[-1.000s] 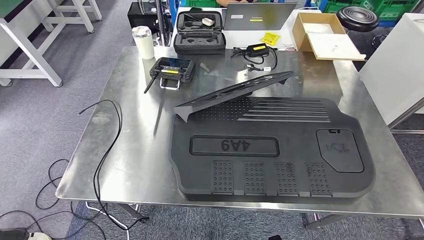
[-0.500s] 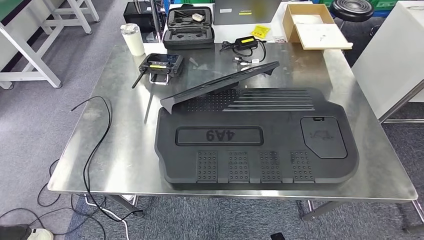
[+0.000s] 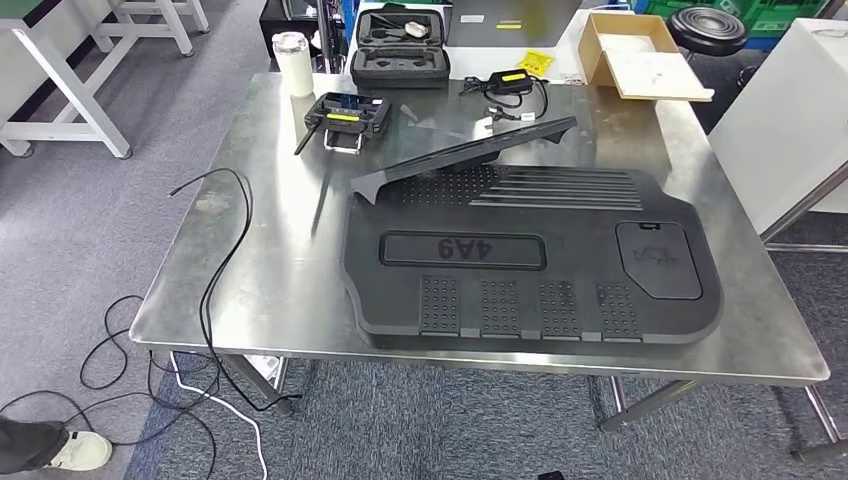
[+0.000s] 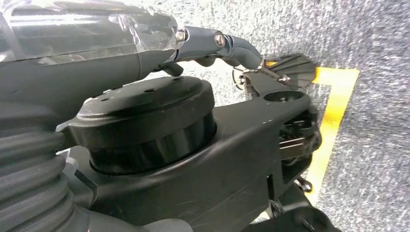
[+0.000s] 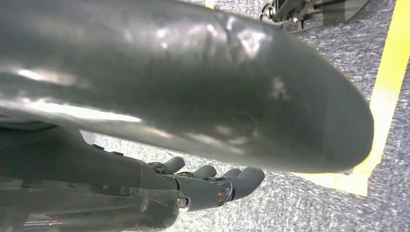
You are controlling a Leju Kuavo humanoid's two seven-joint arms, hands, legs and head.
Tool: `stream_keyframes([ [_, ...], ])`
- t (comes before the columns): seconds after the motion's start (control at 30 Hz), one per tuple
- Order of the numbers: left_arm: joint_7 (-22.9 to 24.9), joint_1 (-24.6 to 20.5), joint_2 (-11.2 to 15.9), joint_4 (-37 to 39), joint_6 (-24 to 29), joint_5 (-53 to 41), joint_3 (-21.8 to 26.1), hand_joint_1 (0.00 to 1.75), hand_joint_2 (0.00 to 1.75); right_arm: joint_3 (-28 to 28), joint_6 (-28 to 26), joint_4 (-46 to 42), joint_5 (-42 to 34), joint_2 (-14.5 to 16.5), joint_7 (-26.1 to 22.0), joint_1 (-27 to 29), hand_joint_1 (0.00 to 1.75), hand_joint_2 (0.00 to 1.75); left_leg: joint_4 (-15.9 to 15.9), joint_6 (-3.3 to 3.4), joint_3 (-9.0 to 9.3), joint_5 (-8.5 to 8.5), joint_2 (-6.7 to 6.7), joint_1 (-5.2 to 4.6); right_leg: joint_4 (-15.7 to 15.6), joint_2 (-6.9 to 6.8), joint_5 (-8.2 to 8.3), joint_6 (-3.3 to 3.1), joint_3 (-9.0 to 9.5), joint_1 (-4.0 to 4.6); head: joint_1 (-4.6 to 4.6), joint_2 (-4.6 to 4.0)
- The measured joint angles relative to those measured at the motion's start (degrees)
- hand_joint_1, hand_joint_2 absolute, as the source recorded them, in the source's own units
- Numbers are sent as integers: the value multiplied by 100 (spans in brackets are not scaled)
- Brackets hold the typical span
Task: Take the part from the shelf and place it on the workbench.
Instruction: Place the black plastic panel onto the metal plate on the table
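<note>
A large black moulded panel (image 3: pixel 530 260) marked 4A9 lies flat on the steel workbench (image 3: pixel 270 270), filling its middle and right. A slim black trim strip (image 3: pixel 465 158) leans across the panel's far edge, tilted up toward the right. My left hand (image 4: pixel 227 46) hangs over grey carpet with its fingers stretched out and nothing in them. My right hand (image 5: pixel 212 186) also hangs above the carpet, fingers loosely extended and empty. Both hands are well away from the panel.
At the bench's far side sit a remote controller (image 3: pixel 347 110), a white cup (image 3: pixel 292 50), an open black case (image 3: pixel 400 48), a charger (image 3: pixel 510 85) and a cardboard box (image 3: pixel 640 60). A black cable (image 3: pixel 225 230) trails off the left edge. A white table (image 3: pixel 790 120) stands right.
The whole picture has shifted between frames, so the camera has moved. The panel, the strip and the other things keep their places on the bench.
</note>
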Motion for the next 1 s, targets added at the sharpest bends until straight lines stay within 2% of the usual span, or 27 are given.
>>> stream_keyframes([
  [0.07, 1, -1, -1, 0, -1, -1, 0, 0, 175, -21, 2, 0, 0, 0, 6, -14, 0, 0, 73, -30, -72, 16, 0, -7, -809, 1, 232, -45, 496, 9, 25, 0],
  [0.1, 1, -3, -1, 0, -1, -2, 0, 0, 175, -35, 3, 0, 0, 0, 8, -19, 0, 0, 101, -55, -94, 27, 0, -15, -1072, 3, 280, -72, 639, 20, 31, 0],
  [0.13, 2, -4, -2, 0, -1, -3, 0, 0, 175, -51, 4, 0, 0, 0, 14, -20, 0, 0, 120, -87, -112, 45, -2, -21, -1202, 5, 281, -97, 695, 33, 27, 0],
  [0.23, 2, -3, -1, 0, -1, -13, 0, 0, 175, -100, 5, 1, 0, 7, 30, -16, 0, 0, 158, -197, -148, 62, -19, -23, -1249, -4, 355, -196, 646, 28, 3, 0],
  [0.27, 1, -5, -1, 0, -1, -15, 0, 0, 175, -110, 5, 2, 0, 11, 31, -21, 0, 0, 264, -232, -197, -44, -29, -17, -1263, -12, 397, -247, 612, 14, -15, 0],
  [0.33, -2, -10, 0, 0, -1, -17, 0, 0, 175, -124, 5, 2, 0, 17, 32, -30, 0, 0, 807, -295, -404, -478, -45, 10, -1274, -28, 478, -321, 513, 0, -69, 0],
  [0.37, -3, -10, 0, 0, -1, -19, 0, 0, 175, -132, 5, 2, 0, 16, 33, -29, 0, 0, 1190, -319, -538, -717, -45, 24, -1265, -31, 513, -339, 453, 4, -95, 0],
  [0.4, -4, -9, 0, 0, -1, -20, 0, 0, 175, -140, 5, 2, 0, 15, 33, -26, 0, 0, 1520, -337, -632, -875, -45, 35, -1253, -35, 544, -342, 396, 8, -107, 0],
  [0.43, -4, -8, 0, 0, -1, -21, 0, 0, 175, -147, 5, 2, 0, 16, 34, -23, 0, 0, 1695, -346, -645, -925, -45, 43, -1238, -37, 573, -337, 341, 10, -111, 0],
  [0.47, -4, -7, 0, 0, -1, -20, 0, 0, 175, -152, 5, 2, 0, 18, 34, -22, 0, 0, 1647, -347, -545, -863, -44, 48, -1221, -38, 599, -328, 292, 10, -113, 0],
  [0.5, -4, -7, 0, 1, -1, -19, 0, 0, 175, -155, 6, 2, 0, 20, 32, -21, 0, 0, 1382, -340, -343, -720, -44, 52, -1205, -37, 620, -316, 253, 8, -114, 0],
  [0.57, -4, -13, 0, 2, -1, -17, 0, 0, 175, -164, 8, 2, 0, 24, 25, -23, 0, 0, 515, -305, 197, -438, -49, 49, -1168, -35, 656, -277, 196, 12, -120, 0],
  [0.6, -4, -14, 0, 2, -1, -17, 0, 0, 175, -175, 9, 2, 0, 24, 22, -25, 0, 0, 207, -281, 363, -357, -51, 36, -1159, -34, 678, -244, 182, 16, -116, 0],
  [0.63, -4, -14, 0, 2, -2, -19, 0, 0, 175, -188, 9, 2, 0, 24, 21, -27, 0, 0, 19, -257, 450, -324, -54, 22, -1153, -34, 702, -206, 172, 18, -115, 0],
  [0.7, -4, -11, 0, 2, -7, -22, 0, 0, 175, -214, 7, 2, 0, 24, 20, -27, 0, 0, -27, -197, 417, -281, -54, 1, -1165, -35, 761, -121, 158, 17, -104, 0],
  [0.73, -4, -13, -1, 1, -9, -22, 0, 0, 175, -225, 4, 2, 0, 24, 14, -25, 0, 0, -56, -158, 396, -250, -41, 10, -1147, -31, 747, -87, 141, 11, -107, 0],
  [0.77, -3, -15, -1, 1, -10, -17, 0, 0, 175, -235, 1, 2, 0, 24, 8, -24, 0, 0, -75, -112, 363, -207, -31, 21, -1081, -27, 667, -59, 104, 7, -96, 0],
  [0.8, -2, -16, -1, 1, -8, -11, 0, 0, 175, -243, -1, 3, 0, 25, -1, -22, 0, 0, -98, -64, 320, -157, -19, 32, -914, -21, 498, -38, 35, 7, -76, 0],
  [0.83, 1, -15, -1, 1, -5, -4, 0, 0, 175, -250, -1, 3, 0, 25, -10, -22, 0, 0, -103, -30, 268, -114, -6, 33, -633, -16, 255, -26, -68, -1, -53, 0],
  [0.9, 4, -4, -1, 1, 0, 6, 0, 0, 175, -255, 1, 3, 0, 26, -16, -17, 0, 0, -83, 9, 144, -42, 1, 12, 102, -12, -192, -7, -304, 0, -12, 0],
  [0.93, 4, 3, -1, 1, 0, 8, 0, 0, 175, -257, 1, 3, 0, 26, -16, -13, 0, 0, -65, 12, 82, -11, 3, 3, 350, -11, -275, -2, -348, 0, -5, 0],
  [0.97, 4, 9, 0, 2, 0, 9, 0, 0, 175, -258, 1, 3, 0, 25, -17, -10, 0, 0, -41, 9, 24, 16, 3, -3, 396, -11, -239, -2, -289, 1, -1, 0],
  [1.0, 4, 16, 0, 1, 0, 10, 0, 0, 175, -259, 1, 2, 0, 25, -17, -9, 0, 0, -12, 2, -28, 37, 3, -6, 201, -11, -108, -10, -116, 1, 6, 0],
])
